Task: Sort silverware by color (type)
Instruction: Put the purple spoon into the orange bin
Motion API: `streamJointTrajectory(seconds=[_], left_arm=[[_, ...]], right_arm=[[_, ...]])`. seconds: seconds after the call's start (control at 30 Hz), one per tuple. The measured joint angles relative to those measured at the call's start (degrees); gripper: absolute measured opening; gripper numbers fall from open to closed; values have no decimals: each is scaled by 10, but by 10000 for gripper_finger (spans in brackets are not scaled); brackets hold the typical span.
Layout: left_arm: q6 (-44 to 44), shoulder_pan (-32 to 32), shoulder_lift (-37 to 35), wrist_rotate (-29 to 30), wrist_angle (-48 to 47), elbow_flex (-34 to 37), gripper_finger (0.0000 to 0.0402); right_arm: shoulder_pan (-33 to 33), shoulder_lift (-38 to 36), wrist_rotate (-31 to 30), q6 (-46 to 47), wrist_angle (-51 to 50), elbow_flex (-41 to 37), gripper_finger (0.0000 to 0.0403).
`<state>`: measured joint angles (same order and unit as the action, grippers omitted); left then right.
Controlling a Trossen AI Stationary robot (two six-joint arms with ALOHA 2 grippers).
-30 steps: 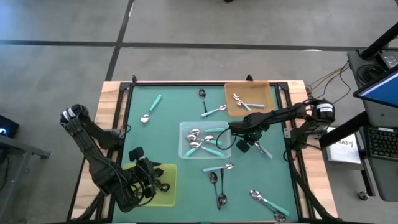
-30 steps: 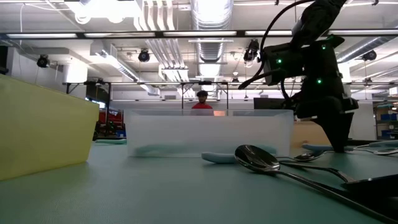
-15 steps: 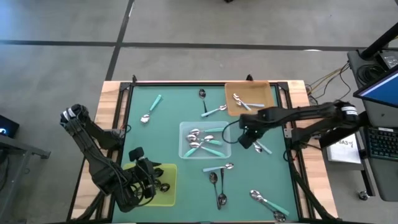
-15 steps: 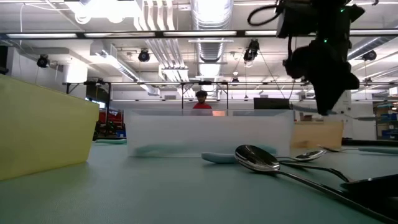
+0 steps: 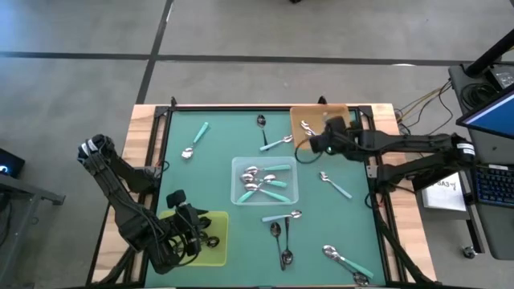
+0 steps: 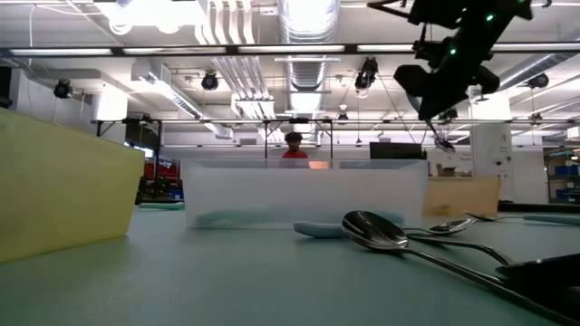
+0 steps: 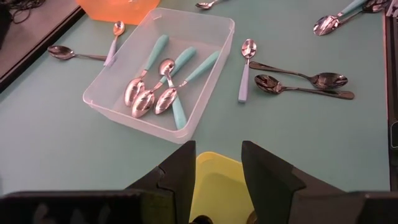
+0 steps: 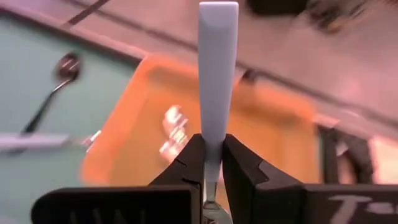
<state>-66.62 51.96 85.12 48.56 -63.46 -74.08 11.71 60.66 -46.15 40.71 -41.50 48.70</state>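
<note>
Two arms in play, right one working. Right gripper (image 8: 211,163) over orange tray (image 5: 299,136), fingers clamped on pale-handled utensil (image 8: 217,62), handle sticking straight out. Step in hand: carrying piece to tray with its kind. Next move, by my reckoning: lower into tray, let go clear of rim. Left gripper (image 7: 217,171) waits over yellow tray (image 7: 217,186), fingers parted, nothing between. Clear tray (image 5: 238,193) holds teal spoons (image 5: 269,183); others scattered on mat (image 5: 217,144).

Bare mat (image 5: 209,160) lies left of the clear tray (image 5: 238,197); scattered spoons (image 5: 281,233) crowd its near side.
</note>
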Motion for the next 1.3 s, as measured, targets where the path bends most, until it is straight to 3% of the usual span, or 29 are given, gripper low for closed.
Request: streamJointTrajectory(seconds=[0.4,0.53,0.67,0.87,1.03,1.3], left_arm=[[-15,0,0,0,0,0,115],[-41,0,0,-2,0,0,115],[-46,0,0,-15,0,0,115],[-53,0,0,-16,0,0,115],[-72,0,0,-32,3,0,115],[-73,0,0,-40,4,0,115]], right_arm=[[161,128,-18,-257,83,1,31],[178,157,-6,-243,81,10,60],[177,160,60,-251,75,21,86],[165,126,180,-205,30,40,107],[129,110,399,-141,-55,41,109],[-45,109,426,-38,-186,41,99]])
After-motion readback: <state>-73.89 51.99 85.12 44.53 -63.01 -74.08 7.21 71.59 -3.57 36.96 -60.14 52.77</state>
